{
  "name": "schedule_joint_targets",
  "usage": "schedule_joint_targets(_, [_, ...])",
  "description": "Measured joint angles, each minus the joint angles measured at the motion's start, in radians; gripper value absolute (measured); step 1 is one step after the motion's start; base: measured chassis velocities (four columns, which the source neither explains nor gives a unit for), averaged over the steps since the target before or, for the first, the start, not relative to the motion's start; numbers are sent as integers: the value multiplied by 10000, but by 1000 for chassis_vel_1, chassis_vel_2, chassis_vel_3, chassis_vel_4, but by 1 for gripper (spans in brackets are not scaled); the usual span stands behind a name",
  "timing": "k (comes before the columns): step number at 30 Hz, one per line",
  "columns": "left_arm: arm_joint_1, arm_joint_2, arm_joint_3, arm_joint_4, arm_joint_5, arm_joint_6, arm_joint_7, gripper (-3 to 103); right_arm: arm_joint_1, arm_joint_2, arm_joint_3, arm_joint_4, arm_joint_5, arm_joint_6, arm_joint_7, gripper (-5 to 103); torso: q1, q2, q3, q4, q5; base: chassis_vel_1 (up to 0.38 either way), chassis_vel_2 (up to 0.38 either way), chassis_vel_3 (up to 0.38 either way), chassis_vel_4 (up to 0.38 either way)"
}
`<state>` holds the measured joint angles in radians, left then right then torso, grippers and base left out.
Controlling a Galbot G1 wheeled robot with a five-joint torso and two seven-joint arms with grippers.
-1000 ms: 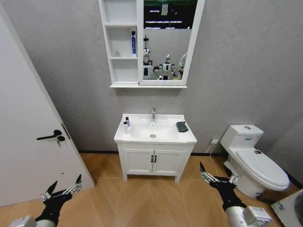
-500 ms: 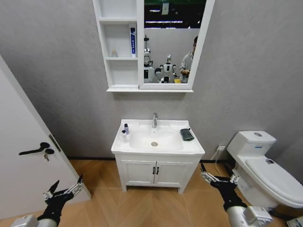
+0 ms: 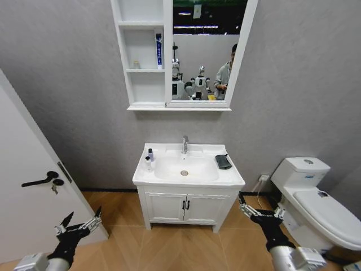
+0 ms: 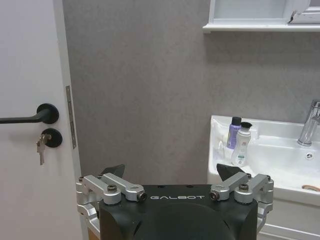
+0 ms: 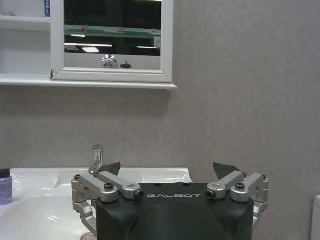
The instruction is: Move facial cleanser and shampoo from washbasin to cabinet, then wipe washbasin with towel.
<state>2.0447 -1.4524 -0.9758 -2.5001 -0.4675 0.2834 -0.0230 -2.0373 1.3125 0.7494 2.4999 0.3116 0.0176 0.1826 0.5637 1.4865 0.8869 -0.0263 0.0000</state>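
Note:
The white washbasin (image 3: pixel 187 182) stands against the wall straight ahead, with a chrome faucet (image 3: pixel 184 144) at its back. On its left rim stand a small purple bottle (image 3: pixel 150 153) and a white bottle (image 3: pixel 147 163) with a black cap, also seen as purple bottle (image 4: pixel 233 132) and white bottle (image 4: pixel 243 145). I cannot tell which is the facial cleanser and which the shampoo. The dark towel (image 3: pixel 223 162) lies folded on the right rim. The cabinet (image 3: pixel 144 84) hangs above. My left gripper (image 3: pixel 79 224) and right gripper (image 3: pixel 256 212) hang open and low, well short of the basin.
A white door (image 3: pixel 34 186) with a black handle stands open on the left. A white toilet (image 3: pixel 316 197) sits to the right. The two-door vanity (image 3: pixel 183 208) carries the basin. A blue tube (image 3: pixel 158 49) stands on a cabinet shelf. Wooden floor lies between me and the vanity.
The whole picture has shifted and the basin looks larger and slightly lower, so the camera has moved closer. Both grippers hold the same open pose.

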Motion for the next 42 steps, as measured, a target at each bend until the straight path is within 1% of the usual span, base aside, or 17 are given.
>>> schedule_joint_targets(3, [-9,11,26,0,30,0,19,100,-27,0,-3,0,-4,173,-182,100,0,0,0,-1,0,0,0,0,0])
schedule_joint_targets(10, [-28,1,66,0,41,0,36,100,-25,2,-1,0,12,278,-327,100,-1,1,-1,-1,0,0,0,0,0])
schedule_joint_targets(19, [-33,23,90,0,56,-18,78,100,-35,-12,125,0,10,268,-328,100,-4,1,-1,0,0,-4,4,6,-6])
schedule_joint_targets(25, [-47,31,105,0,88,-42,140,100,-77,28,128,0,-57,280,-293,100,-3,1,-1,-1,0,-104,88,104,-93])
schedule_joint_targets(27, [-49,52,105,0,109,-56,171,100,-108,45,-33,0,-18,137,-57,100,-1,0,0,0,0,-137,145,156,-139])
schedule_joint_targets(30, [-53,72,104,0,128,-79,206,100,-107,44,-68,0,30,0,79,100,0,-1,0,0,1,-140,132,162,-140])
schedule_joint_targets(32, [-65,195,116,0,229,-148,319,100,-42,11,-20,0,58,-337,343,100,11,-5,4,1,0,-108,101,112,-85])
schedule_joint_targets(33, [-65,195,116,0,229,-148,319,100,-42,11,-20,0,58,-337,343,100,11,-5,4,1,0,-90,101,112,-68])
schedule_joint_targets(34, [-87,312,140,0,265,-158,360,100,-26,-7,-3,0,58,-471,471,100,11,-6,4,2,0,-90,49,22,-68])
schedule_joint_targets(35, [-158,662,168,0,290,-175,408,100,-26,-24,-6,0,27,-669,623,100,6,-5,2,1,2,0,0,0,0])
schedule_joint_targets(36, [-199,842,170,0,285,-176,418,100,-26,-30,-17,0,-5,-704,663,100,4,-4,2,0,0,0,0,0,0])
schedule_joint_targets(37, [-199,842,170,0,285,-176,418,100,-26,-30,-17,0,-5,-704,663,100,4,-4,2,0,0,0,0,0,0])
schedule_joint_targets(38, [-356,1454,140,66,127,-169,423,100,-17,-27,-58,0,-119,-719,744,100,-2,-1,0,0,-1,0,0,0,0])
schedule_joint_targets(39, [-425,1720,118,137,14,-143,415,100,-18,-15,-69,0,-172,-729,776,100,-4,0,-1,0,-2,0,0,0,0])
schedule_joint_targets(40, [-563,2300,74,340,-226,-104,401,100,-47,25,-108,0,-322,-785,886,100,-6,2,-2,0,-2,0,0,0,0])
schedule_joint_targets(41, [-563,2300,74,340,-226,-104,401,100,-47,25,-108,0,-322,-785,886,100,-6,2,-2,0,-2,0,0,0,0])
schedule_joint_targets(42, [-667,2741,52,554,-382,-94,398,100,-75,52,-151,0,-456,-837,1011,100,-7,2,-2,-2,-3,0,0,0,0])
